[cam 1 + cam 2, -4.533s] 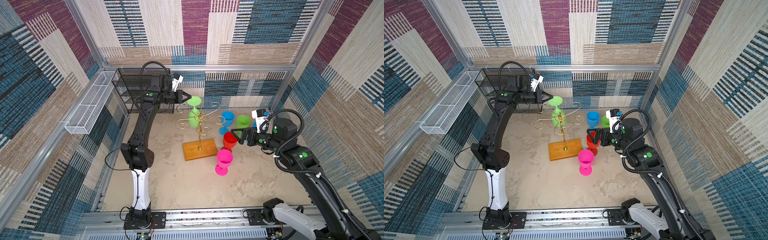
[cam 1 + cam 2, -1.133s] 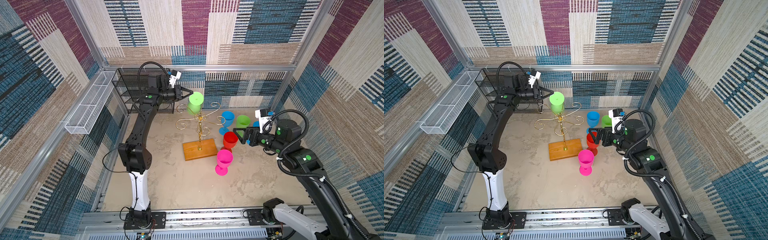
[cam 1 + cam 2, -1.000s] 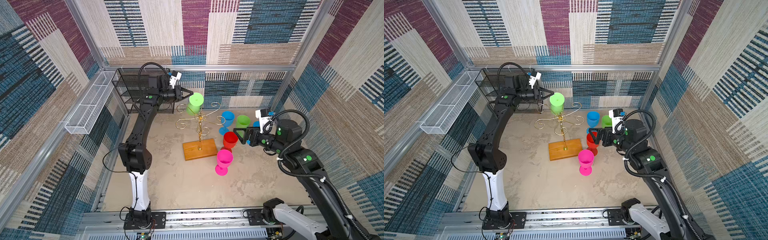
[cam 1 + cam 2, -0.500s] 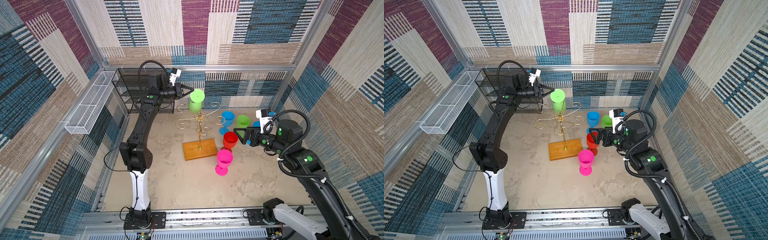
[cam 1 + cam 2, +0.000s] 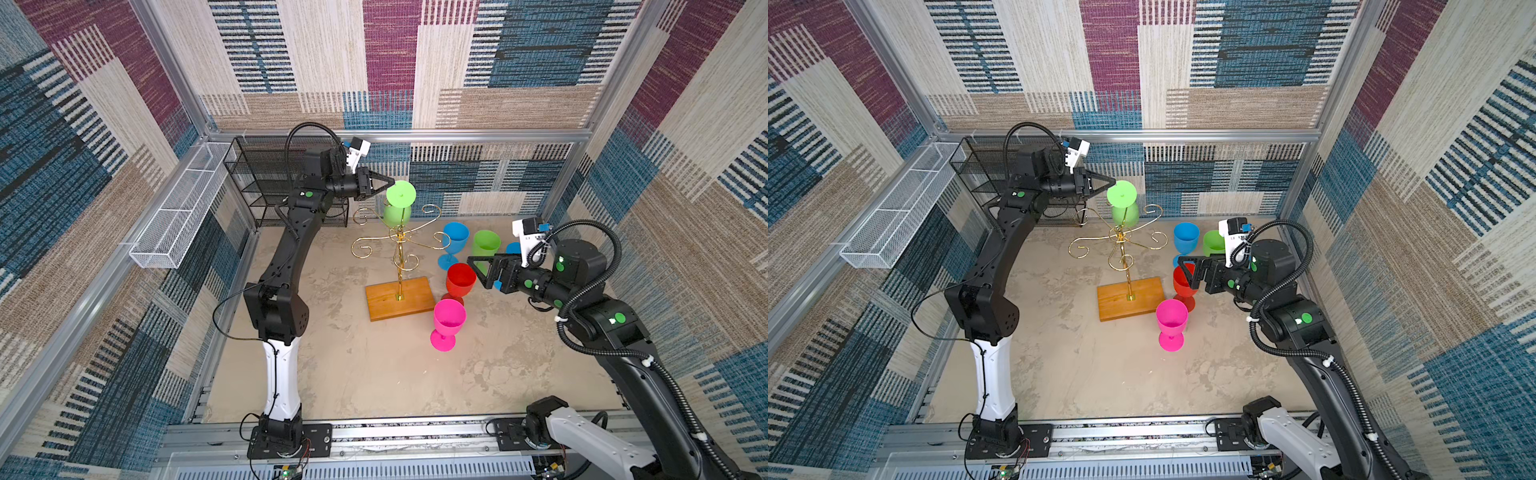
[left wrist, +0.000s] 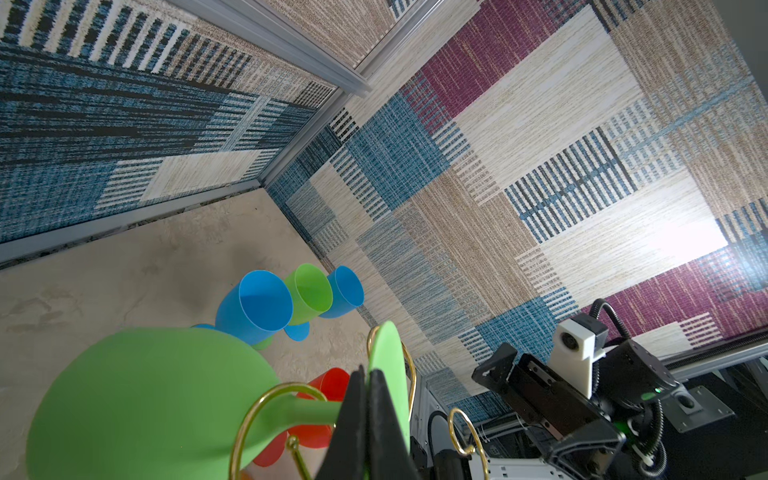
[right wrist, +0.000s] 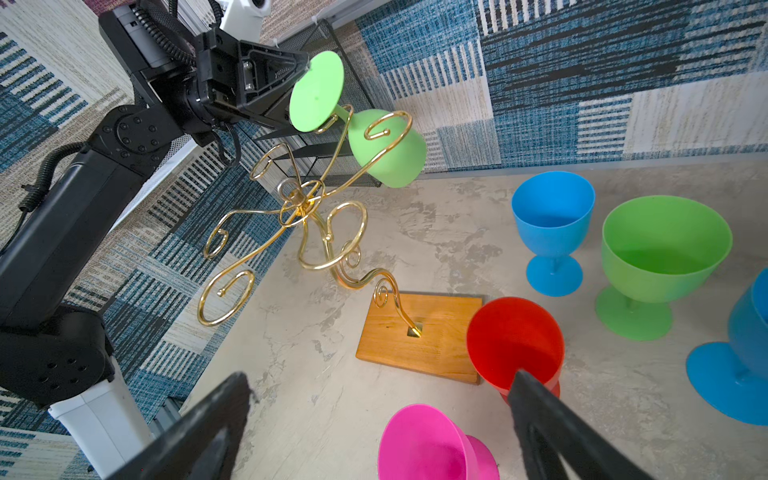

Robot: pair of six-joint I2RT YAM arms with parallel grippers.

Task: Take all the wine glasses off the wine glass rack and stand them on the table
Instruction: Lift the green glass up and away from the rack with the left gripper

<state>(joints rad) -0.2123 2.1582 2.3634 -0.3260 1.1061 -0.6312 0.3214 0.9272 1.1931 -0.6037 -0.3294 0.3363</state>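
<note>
A green wine glass (image 5: 397, 212) (image 5: 1125, 214) hangs tilted at the top of the wine glass rack (image 5: 399, 249) (image 5: 1121, 253), a gold post with curled arms on a wooden base (image 7: 419, 336). My left gripper (image 5: 391, 182) (image 5: 1112, 182) (image 6: 365, 376) is shut on the rim of the glass's round foot (image 7: 316, 91). The stem (image 6: 307, 409) passes through a gold curl. My right gripper (image 5: 481, 272) (image 5: 1188, 272) (image 7: 376, 395) hovers open and empty, low on the right of the rack above the red glass (image 7: 513, 340) and the pink glass (image 7: 419, 444).
Upright on the floor right of the rack stand blue (image 5: 455, 242), green (image 5: 486, 246), red (image 5: 460, 281) and pink (image 5: 449, 321) glasses, with one more blue one (image 7: 744, 353). A black mesh shelf (image 5: 266, 174) and a white wire basket (image 5: 178, 212) stand at back left.
The green glass in my left gripper is still upside down, so its foot faces upward with the bowl below. The left gripper has shifted slightly right. The right arm has not moved.
</note>
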